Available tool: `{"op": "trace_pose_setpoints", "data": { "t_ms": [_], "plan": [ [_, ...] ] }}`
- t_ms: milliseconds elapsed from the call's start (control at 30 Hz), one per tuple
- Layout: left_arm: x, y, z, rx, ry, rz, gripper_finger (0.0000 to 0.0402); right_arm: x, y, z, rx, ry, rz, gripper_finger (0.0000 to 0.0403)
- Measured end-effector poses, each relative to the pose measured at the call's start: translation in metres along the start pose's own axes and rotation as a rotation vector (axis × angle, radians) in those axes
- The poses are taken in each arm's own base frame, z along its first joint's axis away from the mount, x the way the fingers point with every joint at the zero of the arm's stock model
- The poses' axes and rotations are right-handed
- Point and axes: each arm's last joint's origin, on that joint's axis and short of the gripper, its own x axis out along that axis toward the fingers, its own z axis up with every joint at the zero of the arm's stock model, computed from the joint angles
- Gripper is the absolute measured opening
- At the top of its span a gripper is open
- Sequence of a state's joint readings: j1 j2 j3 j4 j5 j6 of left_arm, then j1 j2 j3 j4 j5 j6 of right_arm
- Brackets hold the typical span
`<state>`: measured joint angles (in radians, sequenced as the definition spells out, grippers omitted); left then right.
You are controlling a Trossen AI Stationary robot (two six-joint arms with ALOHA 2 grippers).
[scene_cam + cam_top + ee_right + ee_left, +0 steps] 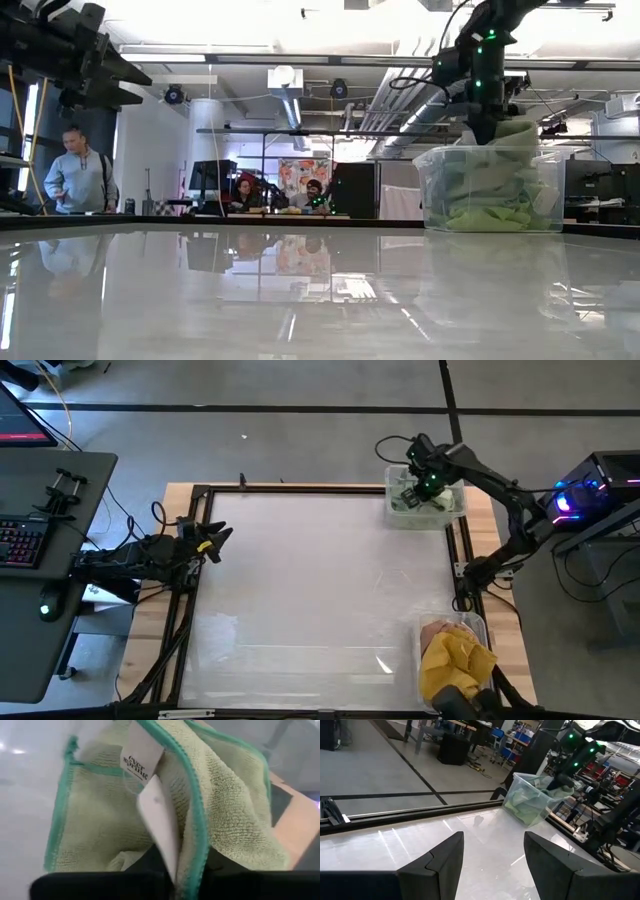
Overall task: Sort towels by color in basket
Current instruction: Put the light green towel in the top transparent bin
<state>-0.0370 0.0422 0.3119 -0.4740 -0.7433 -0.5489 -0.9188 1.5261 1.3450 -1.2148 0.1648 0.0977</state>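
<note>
Fingers of the right gripper [424,488] pinch a pale green towel [210,795] over the clear bin [488,190] of green towels at the table's far right corner. Left gripper [215,540] hovers at the left edge, jaws spread wide, empty. Yellow and pink towels [452,657] fill the near-right bin [481,626].

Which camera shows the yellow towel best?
The high view: the yellow towel lies draped over a clear bin at the table's near right corner. The low view and both wrist views don't show it.

Bright overhead glare, glossy reflections, close-up blur
</note>
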Motion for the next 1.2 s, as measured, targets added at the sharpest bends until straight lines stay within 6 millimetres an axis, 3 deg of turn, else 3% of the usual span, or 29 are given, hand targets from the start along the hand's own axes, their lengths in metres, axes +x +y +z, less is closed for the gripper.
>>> {"op": "trace_pose_setpoints", "data": {
  "t_ms": [167,300,433,600,833,1033,1200],
  "plan": [
    [0.000,0.000,0.000,0.000,-0.001,0.002,0.0195,-0.004,-0.008,0.002,0.010,-0.004,-0.032,0.0110],
    [0.000,0.000,0.000,0.000,-0.002,0.003,0.0195,-0.029,-0.020,0.005,0.092,-0.021,-0.044,0.0165],
    [0.000,0.000,0.000,0.000,-0.003,0.005,0.0195,-0.053,-0.026,0.002,0.265,0.009,0.012,0.0180],
    [0.000,0.001,0.000,0.000,-0.012,0.019,0.0195,-0.051,-0.026,-0.003,0.288,0.057,-0.027,0.0136],
    [0.000,0.002,0.001,0.000,-0.039,0.064,0.0195,-0.007,-0.007,0.004,0.249,-0.004,0.094,0.0012],
    [0.000,0.002,0.001,0.000,-0.043,0.071,0.0195,0.025,-0.001,0.004,0.281,-0.063,0.091,0.0021],
    [0.000,0.002,0.001,0.000,-0.043,0.071,0.0195,0.032,-0.004,0.003,0.276,-0.079,0.009,0.0008]
  ]
}}
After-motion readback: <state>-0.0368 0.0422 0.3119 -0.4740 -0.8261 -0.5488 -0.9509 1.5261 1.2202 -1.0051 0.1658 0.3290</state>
